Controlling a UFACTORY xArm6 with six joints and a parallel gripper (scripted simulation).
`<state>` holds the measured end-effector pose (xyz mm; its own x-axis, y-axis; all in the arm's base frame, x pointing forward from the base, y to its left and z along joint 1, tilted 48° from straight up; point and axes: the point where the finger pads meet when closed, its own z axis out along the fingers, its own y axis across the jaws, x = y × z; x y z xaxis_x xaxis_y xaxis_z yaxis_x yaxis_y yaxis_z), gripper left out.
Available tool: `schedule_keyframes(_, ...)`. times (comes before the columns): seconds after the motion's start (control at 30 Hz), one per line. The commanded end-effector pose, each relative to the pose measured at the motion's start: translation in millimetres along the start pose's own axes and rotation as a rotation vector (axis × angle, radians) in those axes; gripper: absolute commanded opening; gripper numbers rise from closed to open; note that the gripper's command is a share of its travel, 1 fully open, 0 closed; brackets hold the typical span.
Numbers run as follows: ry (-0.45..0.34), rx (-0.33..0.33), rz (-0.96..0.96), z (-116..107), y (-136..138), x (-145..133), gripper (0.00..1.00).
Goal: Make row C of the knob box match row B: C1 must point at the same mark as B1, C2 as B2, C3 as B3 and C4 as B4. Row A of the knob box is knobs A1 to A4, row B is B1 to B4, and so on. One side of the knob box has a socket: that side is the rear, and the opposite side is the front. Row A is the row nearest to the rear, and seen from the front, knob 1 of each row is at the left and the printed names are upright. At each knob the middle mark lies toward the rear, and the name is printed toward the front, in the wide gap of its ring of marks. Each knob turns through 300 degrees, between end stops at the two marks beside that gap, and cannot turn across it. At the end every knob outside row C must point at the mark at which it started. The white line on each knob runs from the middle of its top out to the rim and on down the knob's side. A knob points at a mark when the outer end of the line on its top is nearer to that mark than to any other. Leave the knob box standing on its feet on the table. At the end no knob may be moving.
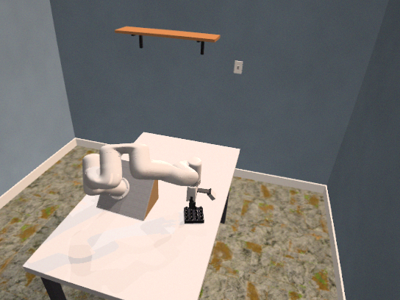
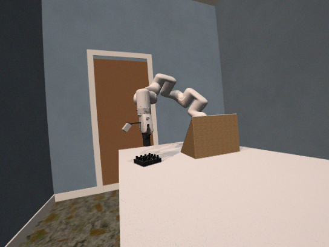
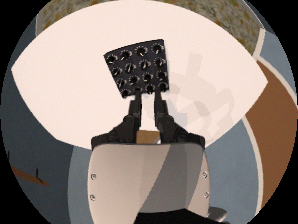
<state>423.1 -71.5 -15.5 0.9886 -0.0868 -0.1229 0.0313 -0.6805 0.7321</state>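
Observation:
The black knob box [image 1: 193,215] [image 2: 144,163] [image 3: 136,74] stands flat on the white table [image 1: 147,265] [image 2: 211,197] [image 3: 65,90]. In the wrist view its knobs show in four rows of four, with white marks and lines on several. The printed names and the socket are too small to read or not visible. My gripper [image 1: 192,206] [image 2: 146,145] [image 3: 147,98] points down, its fingers a little apart with nothing between them. It hangs above the box, with a gap below the fingertips in the exterior view. In the wrist view the fingertips overlap the nearest row of knobs and partly hide it.
The arm's wedge-shaped base block [image 1: 151,200] [image 2: 216,136] stands on the table, well to one side of the box. A table edge runs close to the box on its other side. A camera bracket [image 1: 204,190] [image 2: 133,123] sticks out sideways above the gripper.

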Motion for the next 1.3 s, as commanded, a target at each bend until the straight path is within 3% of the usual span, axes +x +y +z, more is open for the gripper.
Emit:
schedule_keyframes(0.0, 0.003, 0.001, 0.002, -0.9, 0.0, 1.2, 0.19)
schedule_keyframes(1.27, 0.004, 0.000, 0.009, 34.4, -0.6, 0.6, 0.19)
